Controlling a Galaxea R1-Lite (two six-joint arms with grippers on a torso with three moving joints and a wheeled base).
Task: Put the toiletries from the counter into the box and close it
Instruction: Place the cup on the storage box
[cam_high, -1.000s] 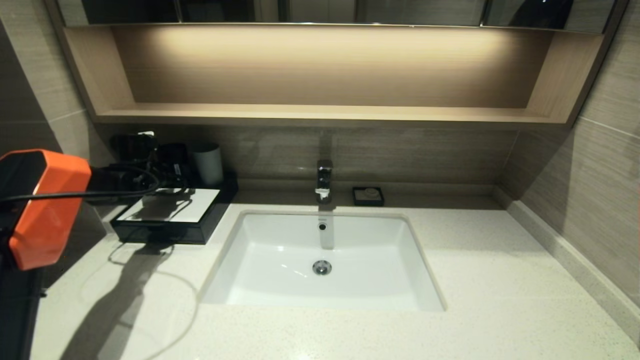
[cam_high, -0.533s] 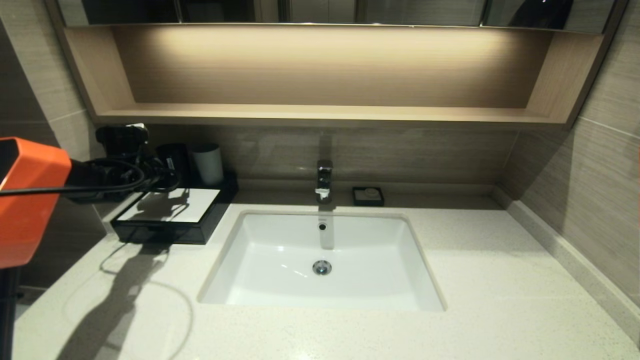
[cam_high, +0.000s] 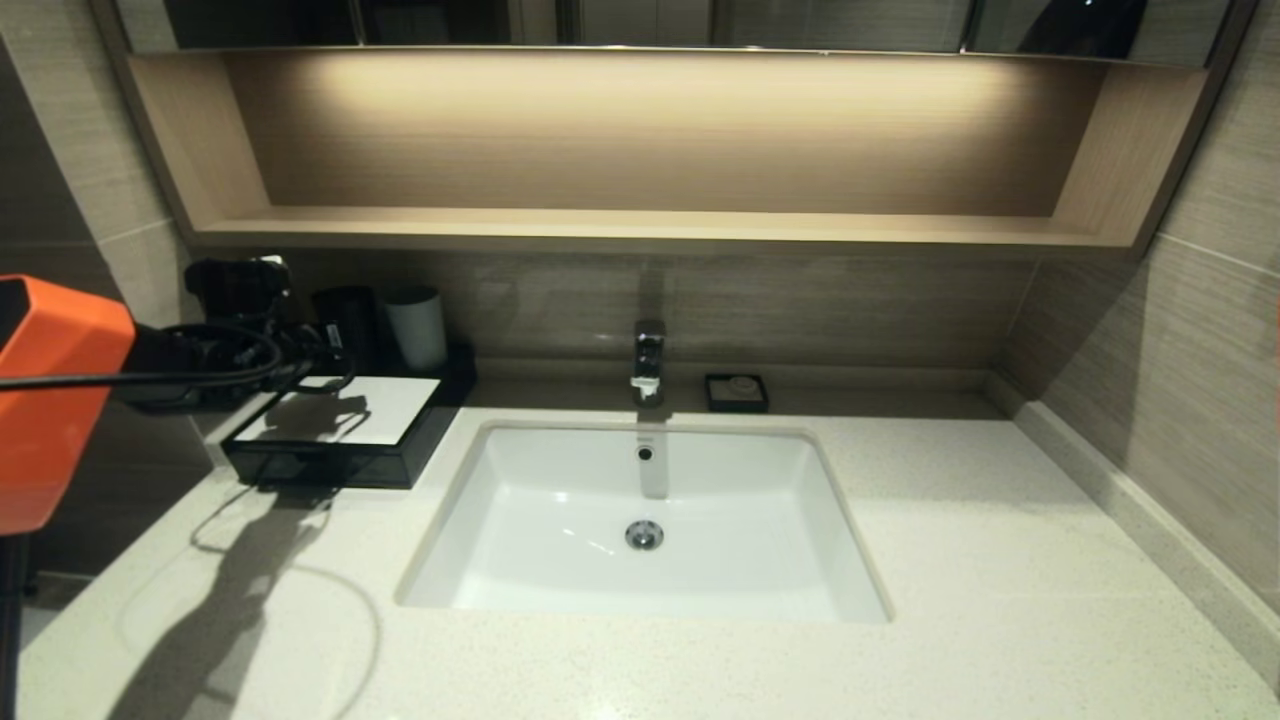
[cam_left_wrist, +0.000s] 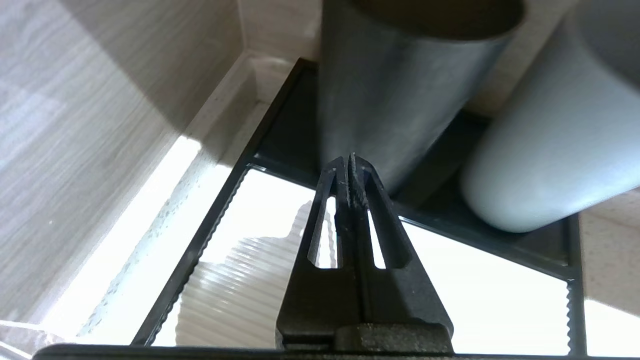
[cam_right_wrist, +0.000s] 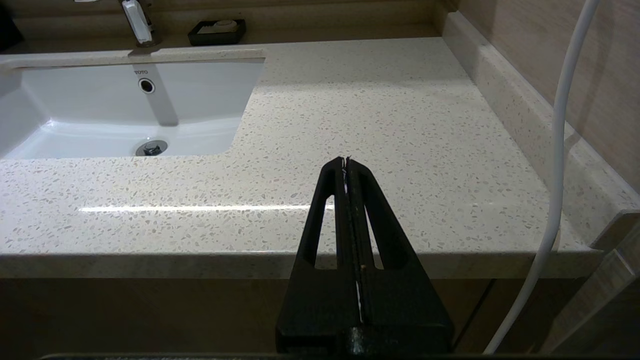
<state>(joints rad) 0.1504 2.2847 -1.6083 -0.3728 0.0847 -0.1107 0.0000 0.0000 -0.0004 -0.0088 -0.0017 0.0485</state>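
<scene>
The black box (cam_high: 320, 465) stands at the counter's (cam_high: 1000, 560) back left, its front drawer shut and its white top panel (cam_high: 370, 410) bare. My left gripper (cam_high: 330, 368) is shut and empty. It hovers low over the panel's far edge, in front of the dark grey cup (cam_high: 345, 320). In the left wrist view the shut gripper (cam_left_wrist: 350, 162) lies over the panel (cam_left_wrist: 475, 280), close before that cup (cam_left_wrist: 400, 90). My right gripper (cam_right_wrist: 346, 160) is shut and empty, off the counter's (cam_right_wrist: 375, 100) front right edge. No plastic-wrapped packets are in view.
A light grey cup (cam_high: 417, 325) stands beside the dark one on the box's back part. The white basin (cam_high: 640, 520) is sunk in mid-counter, with a tap (cam_high: 648, 360) and a small black soap dish (cam_high: 736, 392) behind it. A wooden shelf runs above. A wall bounds the left side.
My left arm has drawn back to the left, and its gripper has moved only slightly, staying over the panel's far left part. The box has not moved.
</scene>
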